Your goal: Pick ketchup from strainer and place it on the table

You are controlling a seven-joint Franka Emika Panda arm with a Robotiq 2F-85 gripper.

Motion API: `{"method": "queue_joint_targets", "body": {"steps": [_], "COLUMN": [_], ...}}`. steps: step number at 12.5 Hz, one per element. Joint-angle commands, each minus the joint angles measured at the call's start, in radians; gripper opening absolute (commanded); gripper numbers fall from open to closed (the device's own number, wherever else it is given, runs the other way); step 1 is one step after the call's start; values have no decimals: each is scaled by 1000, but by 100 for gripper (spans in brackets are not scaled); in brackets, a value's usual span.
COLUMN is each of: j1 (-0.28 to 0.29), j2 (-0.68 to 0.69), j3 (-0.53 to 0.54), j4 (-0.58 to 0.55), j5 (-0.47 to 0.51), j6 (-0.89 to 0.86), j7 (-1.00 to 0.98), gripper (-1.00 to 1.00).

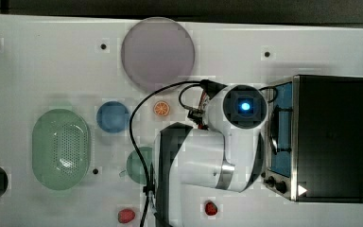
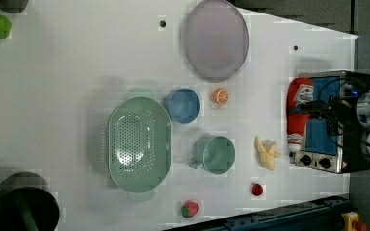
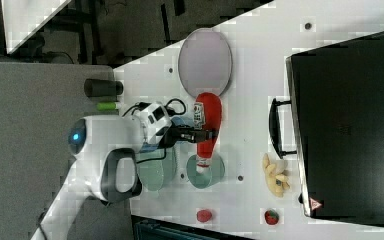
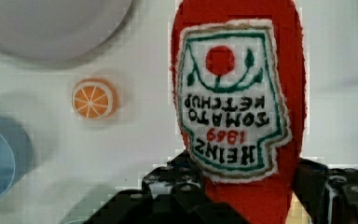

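End effector [image 3: 206, 134] clamping ketchup [image 3: 207, 120] above white table [image 3: 250, 65].

White table [image 2: 67, 72] — strainer [image 2: 138, 143], lilac plate [image 2: 215, 38], blue bowl [image 2: 183, 105]

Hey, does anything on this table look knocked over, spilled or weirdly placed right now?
Nothing is spilled or tipped. The one unusual thing is the ketchup, held in the gripper above the table, clear of the empty strainer. That fits the task, not a fault.
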Motion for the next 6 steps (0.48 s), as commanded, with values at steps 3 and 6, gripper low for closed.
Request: {"method": "queue_joint_targets", "body": {"steps": [3, 6], "j1": [24, 27], "j2": [148, 191], "j3": [26, 33], "j4": [-44, -41], "j5": [0, 0], "j6": [141, 192], "j7": [-51, -51], "gripper": [39, 100]}}
